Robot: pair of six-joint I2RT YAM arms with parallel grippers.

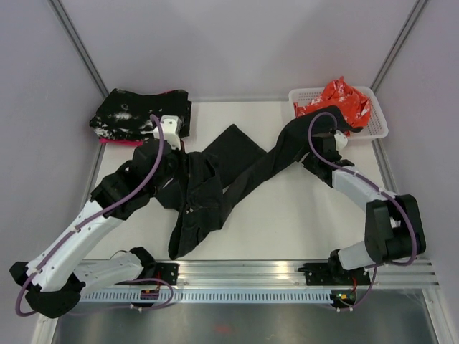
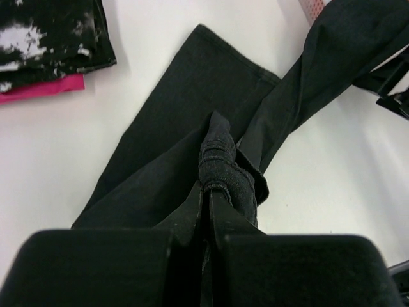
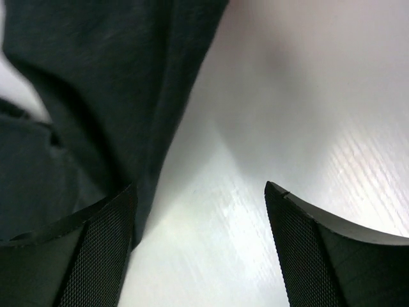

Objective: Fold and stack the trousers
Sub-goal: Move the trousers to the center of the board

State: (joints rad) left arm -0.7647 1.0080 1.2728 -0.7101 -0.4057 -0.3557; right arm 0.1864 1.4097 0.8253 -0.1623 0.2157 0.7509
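A white tabletop (image 1: 301, 215) stands between pale grey walls, with metal rails (image 1: 287, 272) along its near edge. The plain black thin-cloth trousers (image 1: 215, 186) sprawl across its middle. The left gripper (image 2: 208, 190) is clenched on a bunched fold of them. The right gripper (image 3: 201, 192) gapes, with one trouser leg just beside its left finger.

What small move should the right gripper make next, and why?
Probably slide the right gripper sideways over the leg of the trousers, then close. Its jaws stand open over the bare table, with cloth only at one finger, while the left gripper is shut on a bunch of the cloth.
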